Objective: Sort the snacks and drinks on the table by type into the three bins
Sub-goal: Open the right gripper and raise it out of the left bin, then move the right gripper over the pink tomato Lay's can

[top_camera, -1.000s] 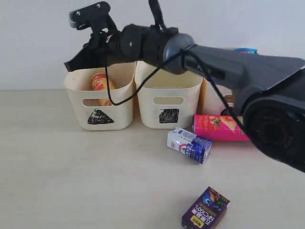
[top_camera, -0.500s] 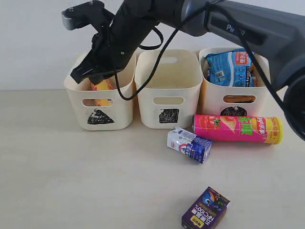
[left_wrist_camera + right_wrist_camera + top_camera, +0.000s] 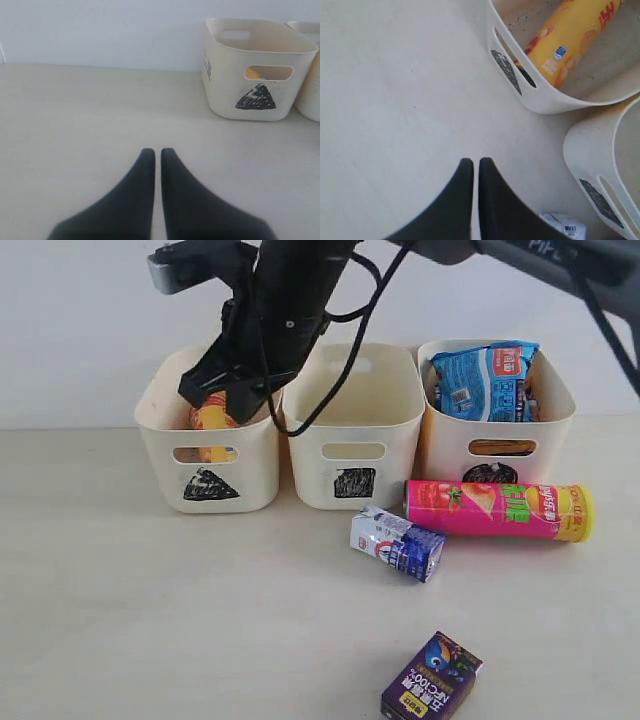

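1. Right gripper (image 3: 197,388): jaws pressed together, nothing between them. It hangs raised in front of the triangle bin (image 3: 160,455) and touches neither the bin nor its contents.
2. Left gripper (image 3: 154,151): fingers closed tip to tip, empty, over bare table (image 3: 75,110). It is not seen in the exterior view.
3. The triangle bin is the left one of three cream bins standing in a row along the table's back edge, by the wall. The yellow chip tube (image 3: 210,418) lies tilted inside it, and its yellow also shows through the handle cut-out.
4. Square bin (image 3: 400,455): middle of the row, just beside the triangle bin. No contents are visible from here.
5. Circle bin (image 3: 555,430): right end of the row. The blue noodle packet (image 3: 480,380) stands in it, rising above the rim. Something orange shows through the handle slot, identity unclear.
6. Pink-and-green chip tube (image 3: 495,510): lying on its side on the table, just in front of the circle bin and hiding part of its mark.
7. White-and-blue carton (image 3: 397,543): on its side in front of the square bin, just beside the tube's red end.
8. Dark purple carton (image 3: 432,690): flat on the table, well forward of the back edge and apart from everything else.
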You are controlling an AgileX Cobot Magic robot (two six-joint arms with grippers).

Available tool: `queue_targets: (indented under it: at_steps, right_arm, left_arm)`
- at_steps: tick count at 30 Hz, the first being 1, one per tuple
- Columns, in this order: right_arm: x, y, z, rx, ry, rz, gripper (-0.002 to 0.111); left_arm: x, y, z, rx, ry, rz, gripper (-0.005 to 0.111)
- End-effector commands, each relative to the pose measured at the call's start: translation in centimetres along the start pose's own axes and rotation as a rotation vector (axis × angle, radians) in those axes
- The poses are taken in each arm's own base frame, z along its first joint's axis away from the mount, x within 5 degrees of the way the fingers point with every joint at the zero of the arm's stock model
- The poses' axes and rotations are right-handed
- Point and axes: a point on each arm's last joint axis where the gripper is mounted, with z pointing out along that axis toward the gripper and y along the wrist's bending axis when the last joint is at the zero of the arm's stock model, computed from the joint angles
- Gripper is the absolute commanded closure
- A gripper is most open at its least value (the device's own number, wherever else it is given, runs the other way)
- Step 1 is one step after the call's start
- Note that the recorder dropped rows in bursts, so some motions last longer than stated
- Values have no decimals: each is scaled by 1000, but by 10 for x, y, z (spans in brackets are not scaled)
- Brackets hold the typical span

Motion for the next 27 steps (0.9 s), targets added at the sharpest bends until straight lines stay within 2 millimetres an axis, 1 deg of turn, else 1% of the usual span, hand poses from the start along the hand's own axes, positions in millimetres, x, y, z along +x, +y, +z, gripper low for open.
queue_targets:
  at_steps: [1, 5, 9, 13, 16, 21, 27]
  right_arm:
    - [13, -1, -16, 52, 50, -20, 108]
    - [33, 1, -20, 83, 127, -78, 108]
    - [52, 3, -29, 71, 178, -150, 108]
    - [68, -2, -40, 71, 201, -173, 108]
    - [82, -13, -50, 81, 217, -161, 108]
    - [107, -41, -61, 108, 246, -75, 108]
    - [140, -75, -63, 103, 285, 71, 108]
  left_arm:
    - [-2, 0, -1, 4, -14, -7, 103]
    - [-2, 0, -1, 4, -14, -7, 103]
    - [-2, 0, -1, 4, -14, -7, 103]
    - [-2, 0, -1, 4, -14, -7, 103]
    - [-2, 0, -1, 4, -14, -7, 103]
    - [-2, 0, -1, 4, -14, -7, 103]
    - [-2, 0, -1, 4, -14, -7, 103]
